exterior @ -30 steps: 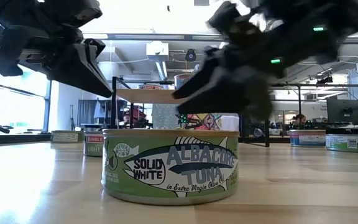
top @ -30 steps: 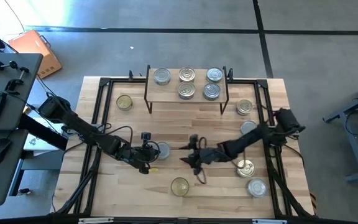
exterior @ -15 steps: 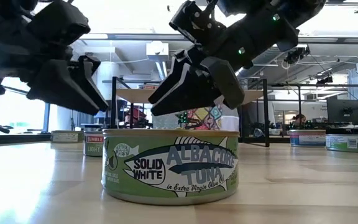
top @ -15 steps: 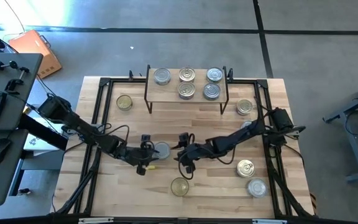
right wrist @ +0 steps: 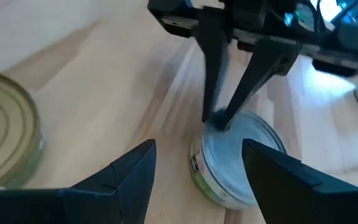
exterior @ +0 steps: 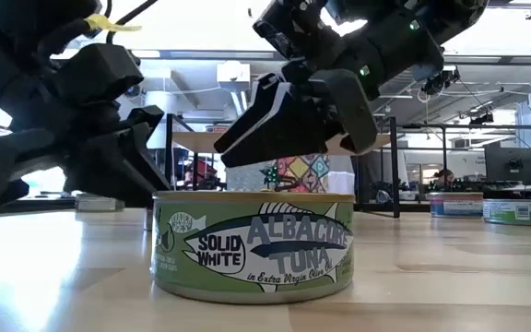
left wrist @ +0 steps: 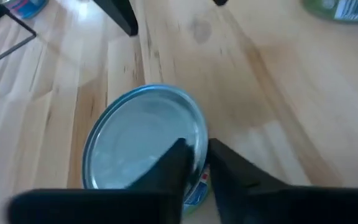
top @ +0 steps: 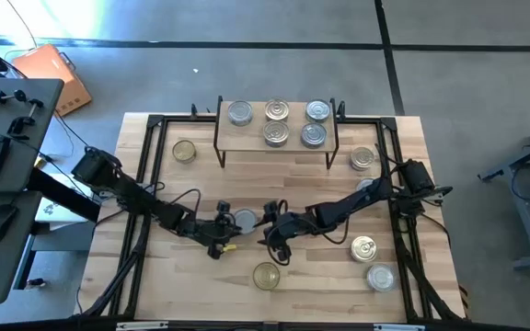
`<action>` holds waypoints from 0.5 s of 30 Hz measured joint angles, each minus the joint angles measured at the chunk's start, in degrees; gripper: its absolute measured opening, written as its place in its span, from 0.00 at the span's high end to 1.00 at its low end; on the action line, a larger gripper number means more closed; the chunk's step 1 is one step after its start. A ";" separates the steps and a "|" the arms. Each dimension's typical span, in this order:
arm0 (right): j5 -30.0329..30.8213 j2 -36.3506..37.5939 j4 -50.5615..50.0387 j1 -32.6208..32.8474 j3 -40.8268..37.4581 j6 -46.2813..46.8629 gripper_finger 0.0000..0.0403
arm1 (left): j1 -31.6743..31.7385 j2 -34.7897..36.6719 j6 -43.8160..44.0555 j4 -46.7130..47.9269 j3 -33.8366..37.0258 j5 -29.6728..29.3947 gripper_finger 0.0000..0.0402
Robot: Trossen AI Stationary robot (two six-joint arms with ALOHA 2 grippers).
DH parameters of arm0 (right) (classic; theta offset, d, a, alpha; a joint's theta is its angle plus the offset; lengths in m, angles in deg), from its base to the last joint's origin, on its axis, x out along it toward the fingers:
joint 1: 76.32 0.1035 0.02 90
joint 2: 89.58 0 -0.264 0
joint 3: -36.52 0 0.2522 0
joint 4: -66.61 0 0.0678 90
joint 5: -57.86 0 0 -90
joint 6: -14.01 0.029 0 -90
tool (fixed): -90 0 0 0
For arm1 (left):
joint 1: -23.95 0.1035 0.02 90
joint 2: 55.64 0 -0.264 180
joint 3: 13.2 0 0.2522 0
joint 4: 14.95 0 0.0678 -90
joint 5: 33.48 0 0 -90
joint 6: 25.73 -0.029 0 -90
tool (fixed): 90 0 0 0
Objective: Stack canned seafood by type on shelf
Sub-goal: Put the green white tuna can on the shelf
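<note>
The short round silver-topped tin (top: 244, 220) is pinched at its rim by the nearly-closed left hand (top: 225, 223); the spread right hand (top: 270, 230) is just beyond.

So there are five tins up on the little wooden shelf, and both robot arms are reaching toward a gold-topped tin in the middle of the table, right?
Not quite: the tin the left gripper and right gripper are reaching toward has a plain silver top, not gold, as the high view and both wrist views show. The rest holds: five tins stand on the shelf.
</note>
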 joint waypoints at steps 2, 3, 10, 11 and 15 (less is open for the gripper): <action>-0.80 -0.39 0.84 0.00 0.00 -2.80 0.42 | 0.00 0.05 0.02 -0.95 0.02 0.78 0.96; -0.86 -0.78 0.98 0.00 0.00 -4.58 0.42 | 0.00 0.23 0.07 -1.52 0.04 0.97 0.97; -0.29 -3.20 2.19 -0.56 0.15 -10.25 0.42 | 0.00 2.73 0.26 -3.06 0.39 2.17 0.99; -0.23 -3.41 2.33 -0.82 0.15 -10.93 0.42 | 0.00 3.35 0.28 -3.12 0.37 2.13 1.00; 0.12 -3.61 3.52 -1.73 0.17 -14.06 0.42 | 0.02 5.06 0.33 -3.95 0.36 1.76 1.00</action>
